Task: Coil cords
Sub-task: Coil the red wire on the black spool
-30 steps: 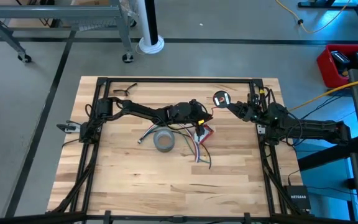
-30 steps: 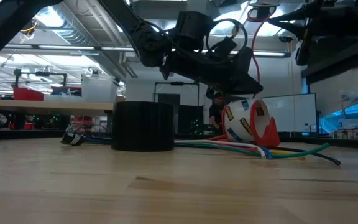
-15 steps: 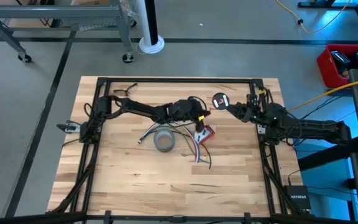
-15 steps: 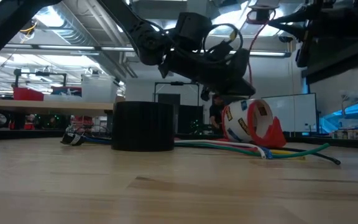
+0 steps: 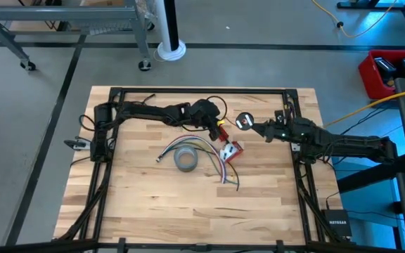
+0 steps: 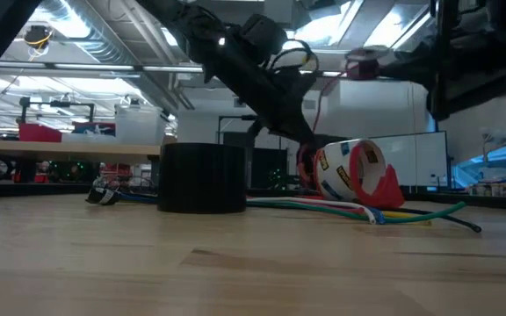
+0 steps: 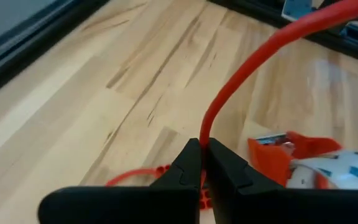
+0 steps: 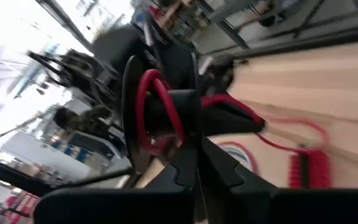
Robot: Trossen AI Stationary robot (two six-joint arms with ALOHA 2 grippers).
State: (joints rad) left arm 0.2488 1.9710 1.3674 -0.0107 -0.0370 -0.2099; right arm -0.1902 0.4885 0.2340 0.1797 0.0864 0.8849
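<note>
We note the left end effector [image 7: 202, 155] clamped on the red wire [image 7: 260, 59]; right end effector [image 5: 255, 126] clamped on a small spool [image 5: 243, 121] above the worktop [image 5: 153, 204].

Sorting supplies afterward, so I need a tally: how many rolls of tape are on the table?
2. A grey tape roll lies flat mid-table; a tape roll in a red dispenser sits just to its right, among loose wires. More may be hidden under the arms.

A light wooden table [image 5: 139, 197] bears a grey tape roll [image 5: 185, 159], loose coloured cables [image 5: 216, 163] and a red-and-white tape dispenser [image 5: 230, 150].
</note>
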